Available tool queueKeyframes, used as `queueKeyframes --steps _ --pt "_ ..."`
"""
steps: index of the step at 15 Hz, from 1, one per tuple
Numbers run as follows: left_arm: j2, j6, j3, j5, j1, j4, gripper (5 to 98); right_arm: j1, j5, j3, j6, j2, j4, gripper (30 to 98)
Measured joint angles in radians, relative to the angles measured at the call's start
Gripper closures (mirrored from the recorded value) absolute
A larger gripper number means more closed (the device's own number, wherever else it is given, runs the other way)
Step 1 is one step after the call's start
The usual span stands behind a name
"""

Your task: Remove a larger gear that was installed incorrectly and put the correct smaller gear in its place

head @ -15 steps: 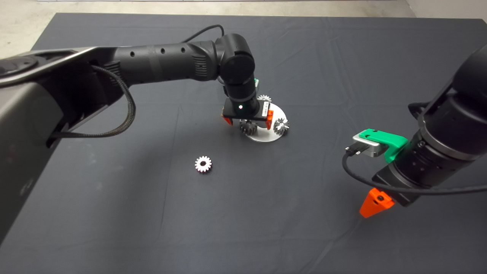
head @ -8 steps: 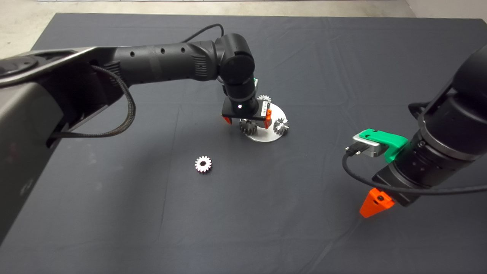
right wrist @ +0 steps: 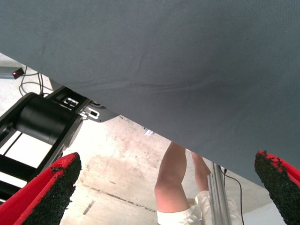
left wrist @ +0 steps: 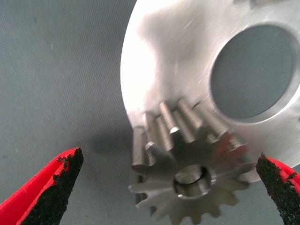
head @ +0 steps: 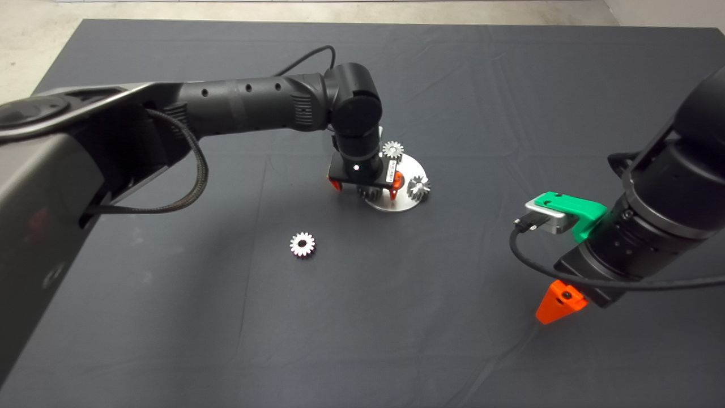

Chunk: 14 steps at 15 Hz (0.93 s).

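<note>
The larger gear (head: 372,195), dull grey, stands on a peg on the round silver plate (head: 409,168). My left gripper (head: 365,189) hangs right over it, open, one red finger on each side. In the left wrist view the larger gear (left wrist: 187,164) sits between my left gripper's (left wrist: 166,161) spread fingers (left wrist: 51,192), untouched, on the plate (left wrist: 173,65). The smaller gear (head: 302,244), bright silver, lies flat on the mat in front and to the left of the plate. My right gripper (head: 558,303) waits open at the right, away from both gears.
Two more small gears (head: 392,149) (head: 418,187) sit on the plate, close to my left gripper. The plate has a large round hole (left wrist: 253,70). The right wrist view shows the mat's edge, the floor and a person's legs (right wrist: 176,183).
My left gripper has dropped lower over the larger gear, so its fingers now flank it. The gears and the right arm have not moved.
</note>
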Motion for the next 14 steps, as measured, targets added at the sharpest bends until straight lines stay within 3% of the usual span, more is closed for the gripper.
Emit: queueKeyframes --steps 12,14 --pt "0.0 0.0 0.0 -0.001 0.0 0.018 8.6 0.0 0.0 0.0 0.0 0.0 0.0 30.8" --pt "0.0 0.0 0.0 -0.005 0.0 0.018 13.8 0.0 0.0 0.0 0.0 0.0 0.0 30.8"
